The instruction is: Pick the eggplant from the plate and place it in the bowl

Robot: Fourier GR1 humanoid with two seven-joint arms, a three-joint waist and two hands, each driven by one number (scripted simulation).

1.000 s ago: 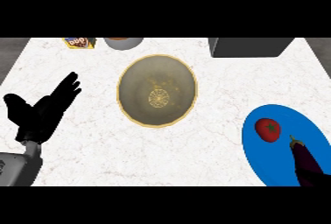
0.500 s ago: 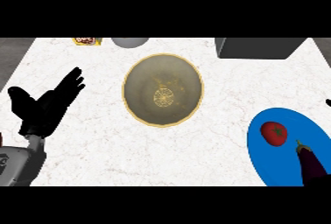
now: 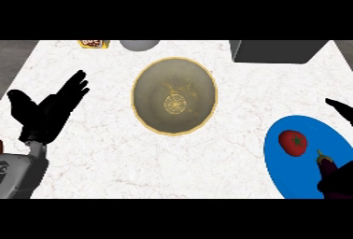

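Change: since half a second ago the bowl, plate and far items sit a little further right and lower in the frame, and a black fingertip of the right hand now shows at the right edge where only a speck showed before; the eggplant lies on the plate as before.
Right hand [image 3: 335,183]: lower right corner, a dark mass over the near end of the plate, right against the eggplant; a separate black fingertip pokes in at the right edge higher up, above the plate. I cannot tell whether its fingers are spread or curled.
Eggplant [image 3: 325,161]: dark purple with a green stem, on the right part of the plate, its near end merging into the dark hand, so contact cannot be judged.
Tomato [image 3: 292,142]: red, green top, on the plate's upper left part, just beside the eggplant but apart from it.
Plate [image 3: 289,175]: blue, round, lower right, cut by the frame's edge.
Left hand [image 3: 48,109]: left side, spread open, fingers pointing up and right, thumb out to the left, holding nothing; grey forearm below it at the lower left.
Bowl [image 3: 174,96]: tan with a gold rim and a patterned centre, middle of the white marbled surface [image 3: 103,154], nothing inside, well apart from the plate.
Far edge: a small yellow packet [image 3: 93,44] upper left, a grey round object [image 3: 139,44] beside it, a dark grey box [image 3: 276,51] upper right.
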